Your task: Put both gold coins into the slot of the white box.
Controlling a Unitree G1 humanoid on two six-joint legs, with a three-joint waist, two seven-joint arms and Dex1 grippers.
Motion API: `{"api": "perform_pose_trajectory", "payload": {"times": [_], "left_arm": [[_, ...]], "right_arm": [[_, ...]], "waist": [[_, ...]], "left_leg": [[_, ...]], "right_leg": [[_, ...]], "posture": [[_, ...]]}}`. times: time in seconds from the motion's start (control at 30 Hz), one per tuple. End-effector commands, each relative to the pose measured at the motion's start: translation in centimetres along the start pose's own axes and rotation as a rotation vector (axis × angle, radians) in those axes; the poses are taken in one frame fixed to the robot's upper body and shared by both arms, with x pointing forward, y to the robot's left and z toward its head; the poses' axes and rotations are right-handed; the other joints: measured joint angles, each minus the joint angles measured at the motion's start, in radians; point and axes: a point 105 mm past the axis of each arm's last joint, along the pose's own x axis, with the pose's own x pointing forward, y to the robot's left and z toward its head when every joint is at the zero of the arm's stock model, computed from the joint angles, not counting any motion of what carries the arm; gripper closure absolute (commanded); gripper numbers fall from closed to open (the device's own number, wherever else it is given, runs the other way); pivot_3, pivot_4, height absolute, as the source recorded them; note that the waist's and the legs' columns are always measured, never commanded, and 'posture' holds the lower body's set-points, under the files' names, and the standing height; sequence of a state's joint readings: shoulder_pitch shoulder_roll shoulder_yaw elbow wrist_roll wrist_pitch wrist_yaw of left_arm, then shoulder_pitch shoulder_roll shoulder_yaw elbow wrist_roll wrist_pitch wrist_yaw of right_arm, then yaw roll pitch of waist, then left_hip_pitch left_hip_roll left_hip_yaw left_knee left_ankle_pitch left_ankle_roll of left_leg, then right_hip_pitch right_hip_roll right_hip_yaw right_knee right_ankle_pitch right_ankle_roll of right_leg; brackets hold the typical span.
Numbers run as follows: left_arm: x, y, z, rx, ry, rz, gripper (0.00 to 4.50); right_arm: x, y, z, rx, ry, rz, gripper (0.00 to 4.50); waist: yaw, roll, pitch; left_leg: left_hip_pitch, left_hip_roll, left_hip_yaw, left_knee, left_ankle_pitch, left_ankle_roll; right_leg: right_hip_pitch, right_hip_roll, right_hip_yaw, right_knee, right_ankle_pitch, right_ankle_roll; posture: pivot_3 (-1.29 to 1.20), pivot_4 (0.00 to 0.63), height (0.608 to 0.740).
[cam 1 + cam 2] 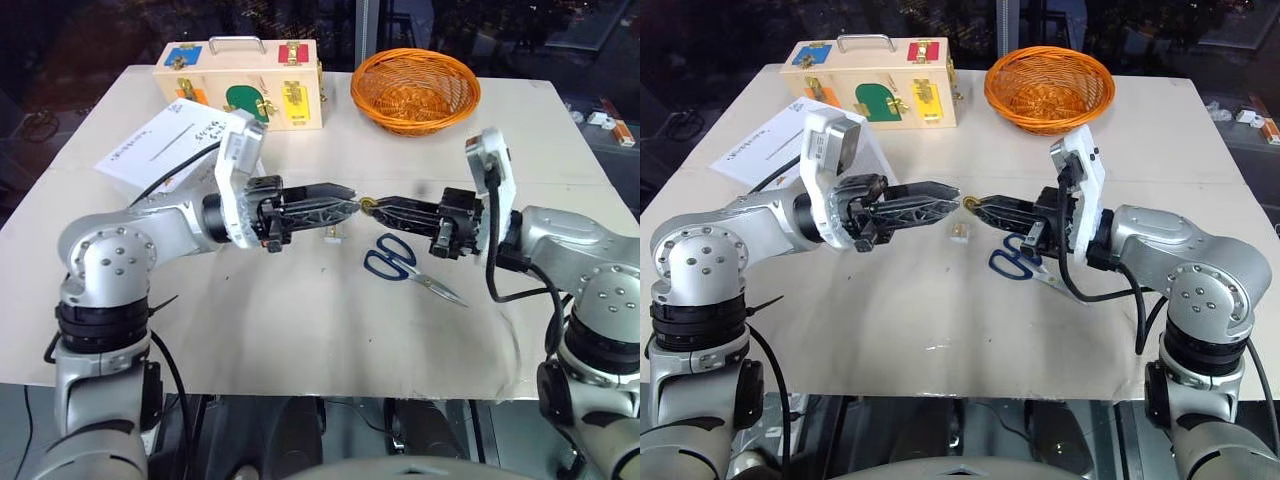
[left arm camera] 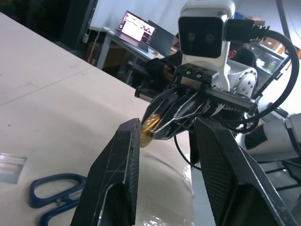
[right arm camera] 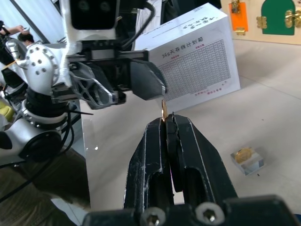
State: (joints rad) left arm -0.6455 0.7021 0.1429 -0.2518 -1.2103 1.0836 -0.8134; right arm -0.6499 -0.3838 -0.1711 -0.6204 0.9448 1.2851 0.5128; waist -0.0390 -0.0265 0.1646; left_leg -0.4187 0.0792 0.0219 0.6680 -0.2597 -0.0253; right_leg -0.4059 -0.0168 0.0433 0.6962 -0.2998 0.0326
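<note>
My right hand [image 1: 372,206] pinches a small shiny gold coin [image 3: 163,109], tip to tip with my part-open, empty left hand [image 1: 350,208]. Blue-handled steel scissors [image 1: 398,262] lie at six o'clock below them on the desk [image 1: 300,330]; the white printed cardboard box [image 1: 165,145] sits at ten o'clock.

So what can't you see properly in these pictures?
- The slot: the left arm covers much of the white box in the eye views, and the right wrist view shows printed faces only.
- The second gold coin: it seems to sit in a clear holder, too small to be sure.
- Whether the left pincer touches the gold coin held by the right pincer: unclear.
- The scissors: cut off by the left wrist view's edge.
</note>
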Motion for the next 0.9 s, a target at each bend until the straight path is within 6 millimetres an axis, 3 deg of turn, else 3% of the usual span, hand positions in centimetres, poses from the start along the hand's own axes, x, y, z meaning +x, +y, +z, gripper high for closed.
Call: {"api": "perform_pose_trajectory", "payload": {"times": [0.03,0.27,0.37,0.43,0.47,0.9], "left_arm": [[0.1,-0.4,0.6,0.038,0.008,-0.032,2.67],[0.2,-0.4,0.7,0.037,0.016,-0.062,2.67],[0.3,-0.6,0.5,0.04,0.029,-0.079,3.52],[0.3,-0.8,0.4,0.037,0.036,-0.093,4.41],[0.3,-0.9,0.4,0.035,0.039,-0.099,4.48],[0.5,-1.4,0.2,0.035,0.056,-0.143,4.48]], "right_arm": [[-0.5,1.0,1.4,-0.058,-0.045,0.024,4.5],[-0.6,2.0,1.7,-0.064,-0.05,0.073,4.5],[-0.5,2.2,1.8,-0.053,-0.056,0.096,4.5],[-0.5,2.3,1.9,-0.053,-0.055,0.099,4.5],[-0.4,2.4,2.0,-0.053,-0.055,0.101,4.5],[-0.3,3.1,1.2,-0.032,-0.04,0.133,4.5]], "waist": [[0.001,0.0,0.0],[0.0,0.0,0.0],[0.001,0.0,0.0],[0.001,0.0,0.0],[0.001,0.0,0.0],[0.002,0.0,0.0]], "left_leg": [[0.0,0.0,0.0,0.0,0.0,0.0],[0.0,0.0,0.0,0.0,0.0,0.0],[0.0,0.0,0.0,0.0,0.0,0.0],[0.0,0.0,0.0,0.0,0.0,0.0],[0.0,0.0,0.0,0.0,0.0,0.0],[0.0,0.0,0.0,0.0,0.0,0.0]], "right_leg": [[0.0,0.0,0.0,0.0,0.0,0.0],[0.0,0.0,0.0,0.0,0.0,0.0],[0.0,0.0,0.0,0.0,0.0,0.0],[0.0,0.0,0.0,0.0,0.0,0.0],[0.0,0.0,0.0,0.0,0.0,0.0],[0.0,0.0,0.0,0.0,0.0,0.0]], "posture": [[0.0,0.15,0.726],[0.0,0.15,0.726],[0.0,0.15,0.726],[0.0,0.15,0.726],[0.0,0.15,0.726],[0.0,0.15,0.726]]}}
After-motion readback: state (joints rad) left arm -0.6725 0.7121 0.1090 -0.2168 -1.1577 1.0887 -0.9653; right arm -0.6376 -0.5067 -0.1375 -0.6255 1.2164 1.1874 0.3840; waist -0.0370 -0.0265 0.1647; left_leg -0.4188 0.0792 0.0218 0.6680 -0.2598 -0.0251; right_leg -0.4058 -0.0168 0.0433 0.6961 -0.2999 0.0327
